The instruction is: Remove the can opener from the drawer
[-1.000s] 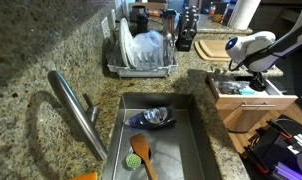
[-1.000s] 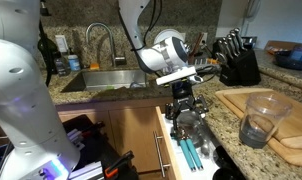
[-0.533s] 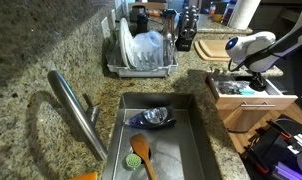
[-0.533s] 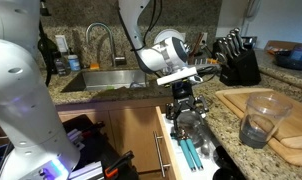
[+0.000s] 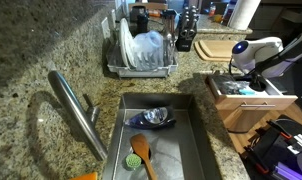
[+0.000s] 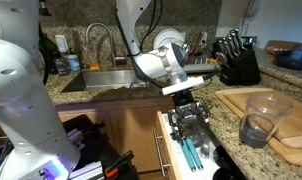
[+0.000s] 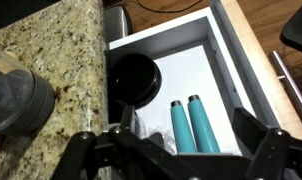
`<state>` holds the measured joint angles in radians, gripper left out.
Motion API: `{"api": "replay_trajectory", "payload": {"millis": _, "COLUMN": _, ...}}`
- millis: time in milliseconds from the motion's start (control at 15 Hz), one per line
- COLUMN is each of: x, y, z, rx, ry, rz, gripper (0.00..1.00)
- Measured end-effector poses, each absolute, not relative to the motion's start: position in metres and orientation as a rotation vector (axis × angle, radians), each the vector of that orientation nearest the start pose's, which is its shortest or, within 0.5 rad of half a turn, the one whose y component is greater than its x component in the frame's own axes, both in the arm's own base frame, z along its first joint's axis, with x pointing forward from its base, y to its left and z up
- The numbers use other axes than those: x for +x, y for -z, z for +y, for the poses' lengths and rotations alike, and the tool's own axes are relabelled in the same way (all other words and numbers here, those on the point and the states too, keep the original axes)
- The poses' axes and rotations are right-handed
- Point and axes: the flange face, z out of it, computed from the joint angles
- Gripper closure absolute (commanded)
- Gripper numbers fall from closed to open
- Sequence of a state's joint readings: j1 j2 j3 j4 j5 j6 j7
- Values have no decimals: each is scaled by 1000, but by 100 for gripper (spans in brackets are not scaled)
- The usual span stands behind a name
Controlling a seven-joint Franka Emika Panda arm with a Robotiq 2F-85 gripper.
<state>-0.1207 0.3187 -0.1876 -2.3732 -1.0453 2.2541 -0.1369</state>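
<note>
Two teal cylindrical handles point(image 7: 181, 125) are lying side by side on the white floor of the shallow light-wood drawer point(image 7: 191, 70), and I am reading them as the can opener's grips. Its head is hidden under my tool in the wrist view. I am hovering the black two-finger pincer point(image 7: 176, 152) directly above them. Its jaws are spread wide and gripping nothing, one finger on either side of the pair. The handles' long axis is running along the drawer's width, up and down in the wrist view, so my closing line is crossing it squarely. That suits a straight descent. Room is tighter sideways. The speckled granite counter edge point(image 7: 51, 40) is overhanging one side, and a glossy black round object point(image 7: 134, 78) is sitting just beside the handles' far ends. The drawer's wooden wall is bounding the other side. In both exterior views the pincer point(image 6: 189, 108) is hanging over the pulled-out drawer point(image 5: 271, 100), with open air above for lifting.
</note>
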Motion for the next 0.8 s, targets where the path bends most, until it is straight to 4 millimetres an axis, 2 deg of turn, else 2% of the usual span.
{"api": "replay_trajectory", "payload": {"millis": 200, "x": 436, "y": -172, "z": -167, "rx": 2312, "ry": 712, "rz": 861, "gripper": 0}}
{"api": "replay_trajectory", "payload": {"millis": 267, "x": 436, "y": -170, "z": -163, "rx": 2301, "ry": 719, "rz": 918, "gripper": 0}}
{"api": "replay_trajectory", "payload": {"millis": 667, "x": 418, "y": -146, "z": -100, "rx": 2211, "ry": 762, "rz": 1279, "gripper": 0}}
{"api": "replay_trajectory", "payload": {"millis": 800, "x": 415, "y": -146, "z": -93, "rx": 2200, "ry": 764, "rz": 1301, "gripper": 0}}
